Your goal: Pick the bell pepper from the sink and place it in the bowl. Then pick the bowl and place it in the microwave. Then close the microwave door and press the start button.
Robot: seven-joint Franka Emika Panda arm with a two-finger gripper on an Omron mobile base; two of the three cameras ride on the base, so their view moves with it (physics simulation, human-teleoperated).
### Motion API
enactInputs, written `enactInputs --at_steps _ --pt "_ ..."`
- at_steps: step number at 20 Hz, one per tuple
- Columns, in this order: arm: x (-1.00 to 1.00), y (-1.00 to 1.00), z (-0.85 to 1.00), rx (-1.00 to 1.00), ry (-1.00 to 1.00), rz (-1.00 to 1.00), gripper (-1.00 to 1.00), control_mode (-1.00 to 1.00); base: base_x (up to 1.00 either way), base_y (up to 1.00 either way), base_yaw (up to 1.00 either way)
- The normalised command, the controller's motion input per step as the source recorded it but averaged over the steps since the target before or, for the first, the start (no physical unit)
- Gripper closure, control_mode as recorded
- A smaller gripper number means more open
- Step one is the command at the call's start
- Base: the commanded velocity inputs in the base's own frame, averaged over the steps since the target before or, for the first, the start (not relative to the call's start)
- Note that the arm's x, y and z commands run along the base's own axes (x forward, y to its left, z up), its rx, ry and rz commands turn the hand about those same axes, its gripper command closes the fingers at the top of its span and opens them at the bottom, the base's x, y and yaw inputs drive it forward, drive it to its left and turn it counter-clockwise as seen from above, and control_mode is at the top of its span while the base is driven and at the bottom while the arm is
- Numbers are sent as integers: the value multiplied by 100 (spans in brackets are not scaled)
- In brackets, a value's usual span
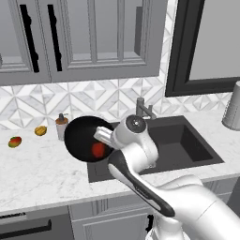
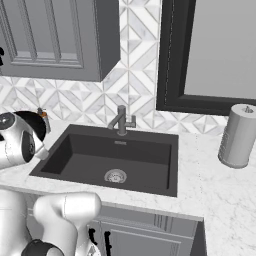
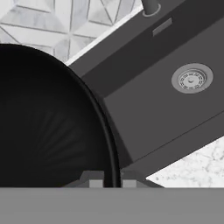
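Over the left edge of the sink [image 1: 183, 140]: your gripper [image 3: 112, 180] pinches the bowl [image 1: 86, 138] rim, so lift level, keeping the bell pepper [image 1: 98, 149] inside.

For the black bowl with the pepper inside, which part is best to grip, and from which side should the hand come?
Probably the thin rim, pinched across the wall, as the hand does now: its fingertips straddle the rim of the bowl, shut on it. The bowl is wide and shallow, too broad to span. Coming from the sink side suits, since the bell pepper sits inside; keep it level.
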Motion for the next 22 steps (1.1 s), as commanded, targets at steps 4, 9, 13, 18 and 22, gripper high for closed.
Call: enactInputs --at_steps 4,9,13,18,22 --pt "-8 -34 48 -1 15 -7 100 -100 0 0 0" --pt "-23 -24 34 -6 8 -4 100 -100 0 0 0" --pt "-38 -39 47 -5 2 -6 100 -100 0 0 0" --pt "-46 -42 49 -3 0 -7 100 -100 0 0 0" --pt "-41 -40 43 0 1 -9 100 -100 0 0 0"
